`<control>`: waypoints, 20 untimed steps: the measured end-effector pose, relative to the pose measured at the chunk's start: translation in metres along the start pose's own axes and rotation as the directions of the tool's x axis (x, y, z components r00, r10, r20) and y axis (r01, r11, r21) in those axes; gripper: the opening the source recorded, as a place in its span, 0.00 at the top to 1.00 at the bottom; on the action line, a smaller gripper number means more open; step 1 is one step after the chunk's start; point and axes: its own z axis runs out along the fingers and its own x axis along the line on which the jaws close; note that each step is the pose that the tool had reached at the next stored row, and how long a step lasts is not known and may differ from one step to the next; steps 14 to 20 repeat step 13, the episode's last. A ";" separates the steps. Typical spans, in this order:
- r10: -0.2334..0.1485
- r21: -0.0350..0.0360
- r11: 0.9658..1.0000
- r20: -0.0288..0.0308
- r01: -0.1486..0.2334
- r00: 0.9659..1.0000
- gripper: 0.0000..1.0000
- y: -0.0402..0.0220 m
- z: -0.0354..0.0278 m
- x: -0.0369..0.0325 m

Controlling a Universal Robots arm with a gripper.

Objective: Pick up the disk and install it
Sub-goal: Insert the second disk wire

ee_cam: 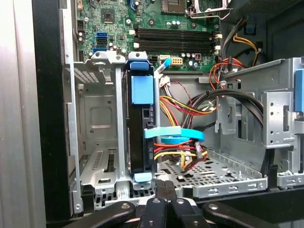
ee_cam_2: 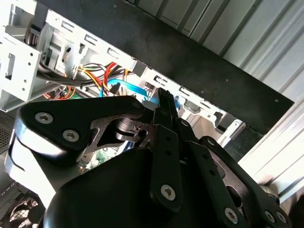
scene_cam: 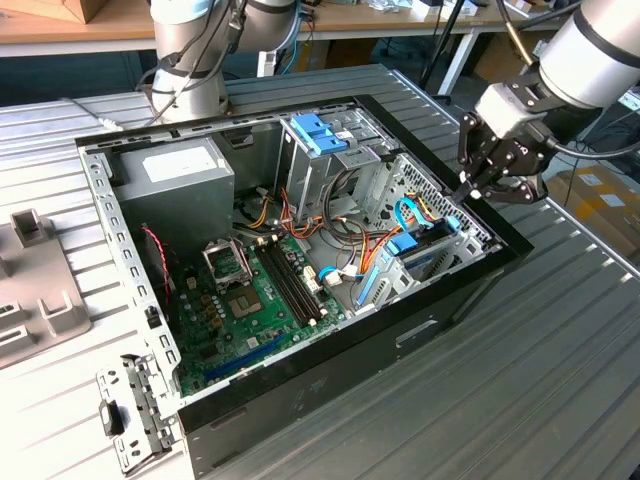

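The disk (ee_cam: 140,128), dark with a light-blue carrier and blue end tabs, stands on edge in a slot of the metal drive bay (ee_cam: 97,123) inside the open computer case. In the exterior view the disk (scene_cam: 428,252) sits in the bay at the case's front corner, toward the exterior view's right. My gripper (scene_cam: 464,190) hovers just above and outside that corner, over the case's black rim. Its black fingers (ee_cam: 164,190) are pressed together with nothing between them, a short way from the disk's near end. In the second wrist view the gripper (ee_cam_2: 164,100) points at the case edge.
The case (scene_cam: 440,330) lies open on a ribbed metal table. Inside are a power supply (scene_cam: 175,180), a motherboard (scene_cam: 250,300), a tall cage with a blue latch (scene_cam: 320,135) and loose cables (ee_cam: 178,137). A second arm's base (scene_cam: 190,70) stands behind. A grey fixture (scene_cam: 35,300) lies at the exterior view's left.
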 end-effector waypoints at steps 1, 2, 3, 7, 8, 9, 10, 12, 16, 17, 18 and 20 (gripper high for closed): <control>0.000 0.000 1.000 0.000 0.000 1.000 0.89 -0.0003 -0.0025 -0.0004; 0.000 0.000 1.000 0.000 0.000 1.000 0.89 -0.0004 -0.0041 -0.0007; 0.000 0.000 1.000 0.000 0.000 1.000 0.89 -0.0005 -0.0054 -0.0010; 0.000 0.000 1.000 0.000 0.000 1.000 0.89 -0.0006 -0.0069 -0.0012; 0.000 0.000 1.000 0.000 0.000 1.000 0.89 -0.0006 -0.0070 -0.0013; 0.000 0.000 1.000 0.000 0.000 1.000 0.89 -0.0006 -0.0070 -0.0013; 0.000 0.000 1.000 0.000 0.000 1.000 0.89 -0.0006 -0.0071 -0.0013; 0.000 0.000 1.000 0.000 0.000 1.000 0.89 -0.0006 -0.0072 -0.0013; 0.000 0.000 1.000 0.000 0.000 1.000 0.89 -0.0006 -0.0074 -0.0013; 0.000 0.000 1.000 0.000 0.000 1.000 0.89 -0.0006 -0.0074 -0.0013; 0.000 0.000 1.000 0.000 0.000 1.000 0.89 -0.0006 -0.0074 -0.0013; 0.000 0.000 1.000 0.000 0.000 1.000 0.89 -0.0006 -0.0074 -0.0013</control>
